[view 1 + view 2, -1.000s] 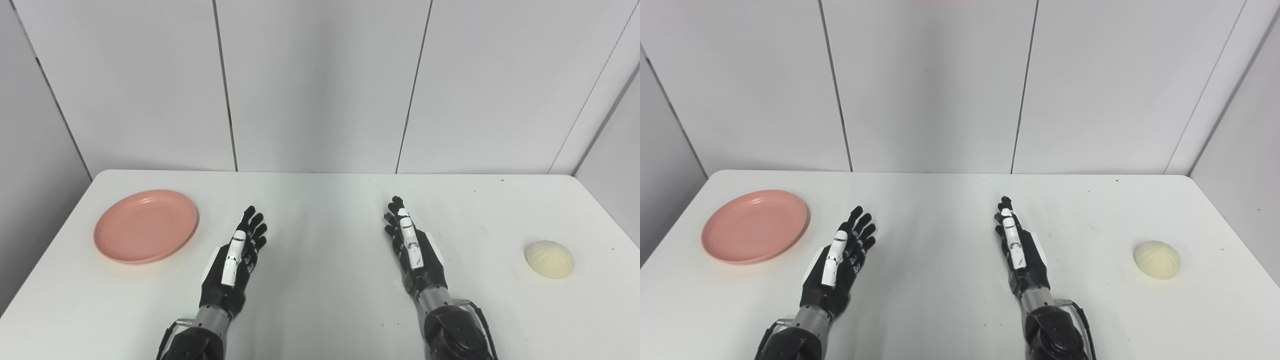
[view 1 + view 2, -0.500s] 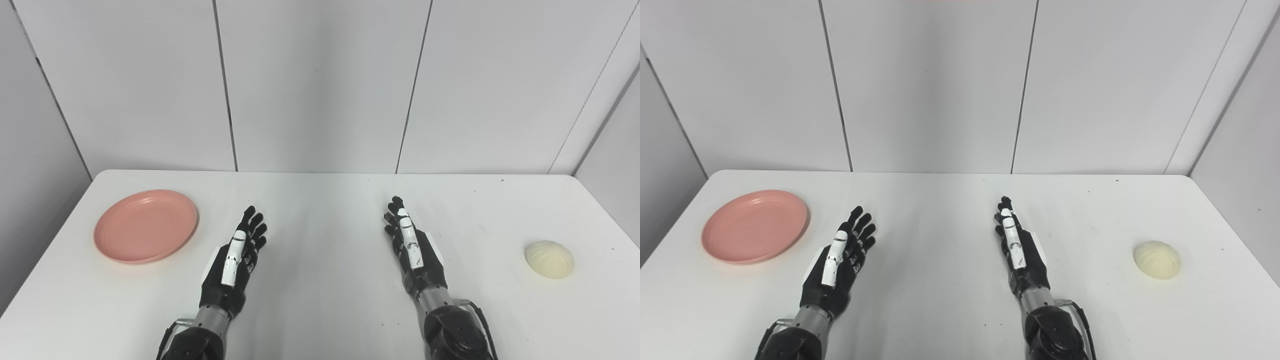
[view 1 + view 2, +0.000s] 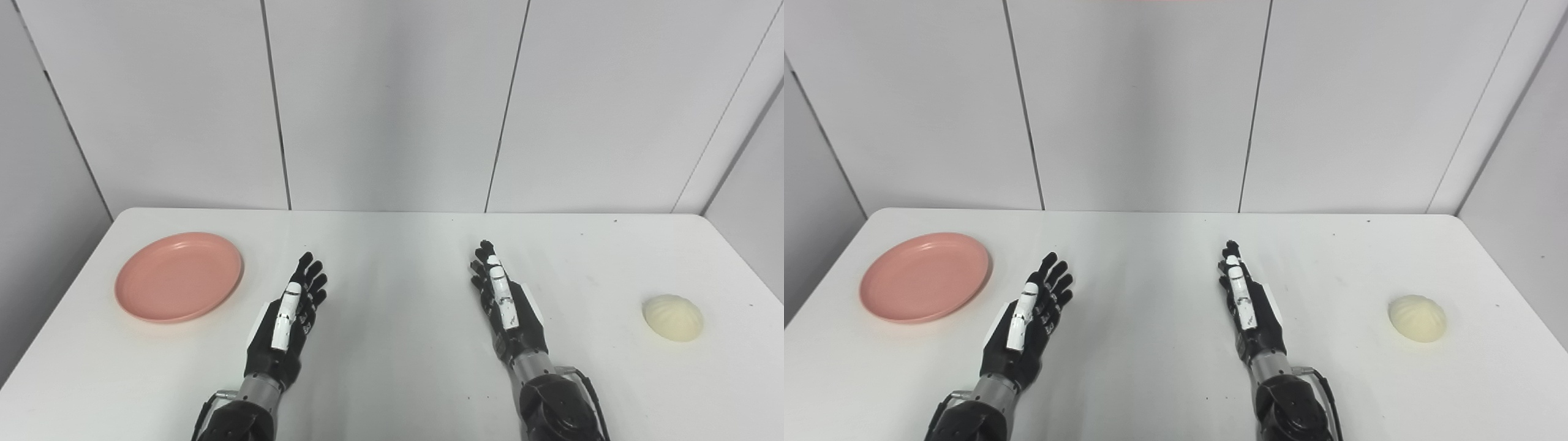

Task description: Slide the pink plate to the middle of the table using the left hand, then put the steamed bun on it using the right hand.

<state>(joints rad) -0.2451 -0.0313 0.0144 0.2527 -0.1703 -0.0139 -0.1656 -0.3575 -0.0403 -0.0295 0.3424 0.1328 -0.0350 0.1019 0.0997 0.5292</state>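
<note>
Pink plate (image 3: 178, 276) – one, steamed bun (image 3: 672, 317) – one, left hand (image 3: 286, 318) and right hand (image 3: 507, 304) both empty, fingers extended

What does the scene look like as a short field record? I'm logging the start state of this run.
table: white table, wall panels behind
pink plate: pink plate on the table's left side, nothing on it
steamed bun: steamed bun on the table's right side, apart from the plate
left hand: left hand open, holding nothing, right of the plate, not touching it
right hand: right hand open, holding nothing, left of the bun
task progress: plate not yet slid to the middle, bun not yet on it
</note>
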